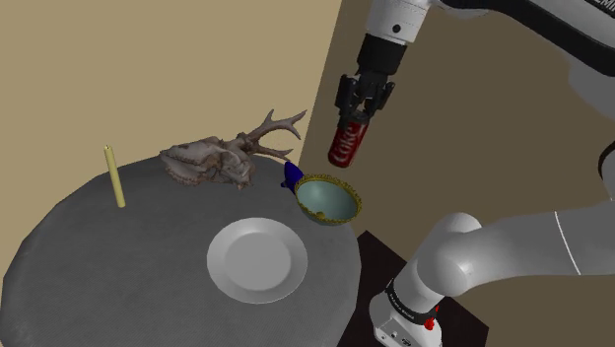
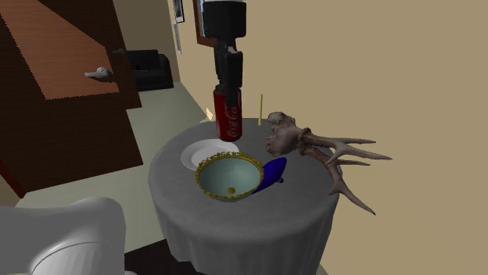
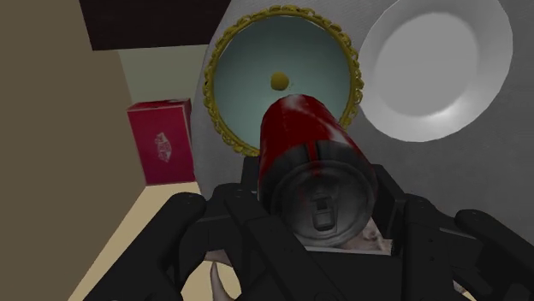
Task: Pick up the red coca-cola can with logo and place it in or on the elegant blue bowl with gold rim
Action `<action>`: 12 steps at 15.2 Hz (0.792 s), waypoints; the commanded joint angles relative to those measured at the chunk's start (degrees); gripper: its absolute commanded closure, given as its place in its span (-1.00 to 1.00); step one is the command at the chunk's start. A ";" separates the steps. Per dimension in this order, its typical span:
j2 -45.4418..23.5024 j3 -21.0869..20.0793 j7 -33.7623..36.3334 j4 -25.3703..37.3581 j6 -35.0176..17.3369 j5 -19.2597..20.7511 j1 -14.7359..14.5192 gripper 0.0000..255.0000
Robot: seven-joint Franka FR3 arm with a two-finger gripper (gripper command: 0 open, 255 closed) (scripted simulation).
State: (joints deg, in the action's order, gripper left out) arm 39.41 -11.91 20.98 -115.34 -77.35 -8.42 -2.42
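My black gripper (image 1: 357, 120) is shut on the top of a red Coca-Cola can (image 1: 347, 144), which hangs slightly tilted in the air above the table. In the second exterior view the can (image 2: 227, 116) hangs over the table behind the bowl (image 2: 228, 177). The bowl (image 1: 328, 200) has a pale blue-green inside and a gold rim; it stands near the table edge, below the can. In the wrist view the can (image 3: 310, 154) is clasped between the fingers, with the bowl (image 3: 248, 81) straight below it.
A white plate (image 1: 256, 259) lies on the round grey table (image 1: 89, 246) beside the bowl. An antlered skull (image 1: 222, 158) sits at the back and a yellow candle (image 1: 115, 177) stands at the shoulder view's left. A red box (image 3: 160, 141) sits on the floor.
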 commanded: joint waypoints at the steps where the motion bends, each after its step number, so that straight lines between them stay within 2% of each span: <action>1: 1.58 0.08 -0.10 -2.14 -0.52 -0.20 -0.20 1.00; 12: 5.27 -0.54 -0.68 -13.28 -7.99 -1.02 -0.72 1.00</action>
State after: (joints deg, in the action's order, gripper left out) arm 44.33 -12.42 20.39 -127.60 -84.63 -9.37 -3.09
